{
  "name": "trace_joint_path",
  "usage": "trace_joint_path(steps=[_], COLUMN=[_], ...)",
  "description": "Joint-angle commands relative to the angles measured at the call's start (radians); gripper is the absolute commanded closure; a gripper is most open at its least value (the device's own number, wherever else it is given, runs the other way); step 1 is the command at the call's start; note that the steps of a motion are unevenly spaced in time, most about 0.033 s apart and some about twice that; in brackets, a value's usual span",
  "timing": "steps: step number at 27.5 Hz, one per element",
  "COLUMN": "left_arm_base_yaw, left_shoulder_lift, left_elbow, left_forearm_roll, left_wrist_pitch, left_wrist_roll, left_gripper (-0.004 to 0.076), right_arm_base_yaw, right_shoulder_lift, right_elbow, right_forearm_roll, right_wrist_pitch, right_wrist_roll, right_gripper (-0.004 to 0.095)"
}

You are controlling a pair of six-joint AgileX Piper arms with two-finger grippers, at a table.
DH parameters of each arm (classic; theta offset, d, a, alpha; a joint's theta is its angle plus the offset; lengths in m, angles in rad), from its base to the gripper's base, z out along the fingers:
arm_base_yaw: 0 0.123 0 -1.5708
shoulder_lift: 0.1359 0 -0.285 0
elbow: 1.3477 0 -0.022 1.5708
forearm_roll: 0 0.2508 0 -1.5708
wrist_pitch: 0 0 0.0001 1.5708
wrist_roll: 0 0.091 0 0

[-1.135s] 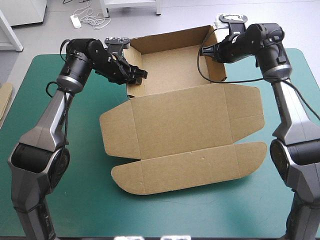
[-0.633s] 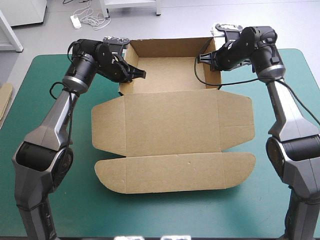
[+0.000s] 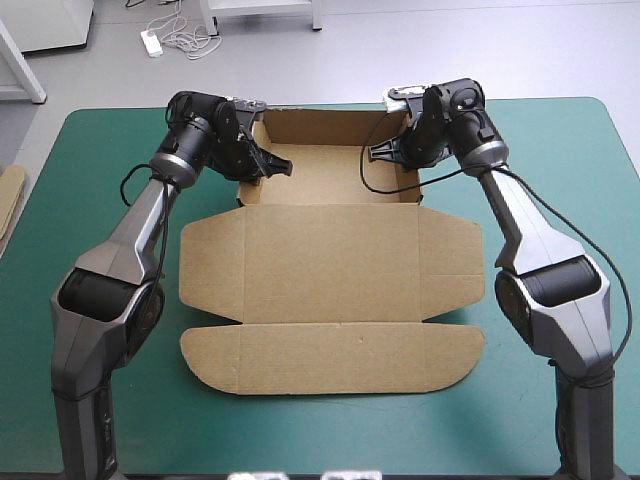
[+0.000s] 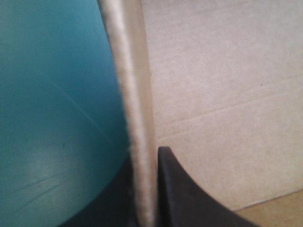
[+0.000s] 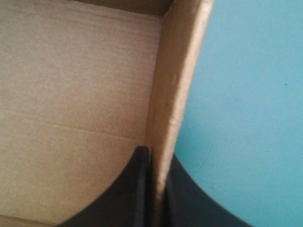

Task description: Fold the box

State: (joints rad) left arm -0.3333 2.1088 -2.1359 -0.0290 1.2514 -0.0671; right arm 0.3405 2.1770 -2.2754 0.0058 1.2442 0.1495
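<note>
This looks like a robotics lab or test room. A table (image 3: 560, 150) with a teal-green cover has a left arm (image 3: 135, 235) and a right arm (image 3: 525, 235) rising from its near edge. Beyond its far edge lies bare grey floor (image 3: 450, 50), with a white power strip (image 3: 152, 42), loose cables (image 3: 185, 38) and a white furniture leg (image 3: 22, 65).

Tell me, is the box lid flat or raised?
Flat: the lid lies spread on the teal-green cover, while the walls of the box stand upright.
</note>
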Motion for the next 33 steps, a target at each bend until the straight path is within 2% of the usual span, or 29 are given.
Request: trace_joint_path(steps=[1,6,17,24,27,30,31,33], left_arm_base_yaw=[-0.018,-0.018,-0.018,-0.018,-0.018,-0.018,-0.018,-0.018], left_shoulder_lift=[-0.039,0.017,0.072,0.055,0.043,0.033,0.031,0.021], left_elbow=[-0.036,-0.036,-0.036,-0.036,-0.050,-0.078,-0.089,-0.103], left_forearm_roll=[-0.100,-0.095,-0.084,-0.076,-0.077,-0.082,-0.082,-0.082], left_wrist_pitch=[-0.057,-0.097,-0.104,-0.128,-0.130,-0.128,-0.128,-0.133], left_wrist_roll=[0.034,0.031,0.025,0.040,0.049,0.049,0.049,0.049], left_gripper=[0.0732,0.0733,0.0733,0.0708,0.0587,0.0375,0.0281,0.0190], right_arm_base_yaw=[0.026,0.026,0.026,0.026,0.024,0.017,0.016,0.014], right_shoulder_lift=[-0.037,0.005,0.029,0.029,0.027,0.018,0.011,-0.002], right_elbow=[-0.016,0.013,0.013,0.011,0.009,-0.012,-0.022,-0.043], right_forearm_roll=[0.035,0.023,0.004,-0.006,-0.006,0.001,0.001,-0.016], right_wrist_pitch=[0.002,0.002,-0.018,-0.007,0.000,0.001,0.001,0.001], right_wrist_roll=[-0.042,-0.038,-0.035,-0.035,-0.035,-0.032,-0.028,-0.023], right_gripper=[0.0915,0.0915,0.0916,0.0901,0.0785,0.0556,0.0478,0.0362])
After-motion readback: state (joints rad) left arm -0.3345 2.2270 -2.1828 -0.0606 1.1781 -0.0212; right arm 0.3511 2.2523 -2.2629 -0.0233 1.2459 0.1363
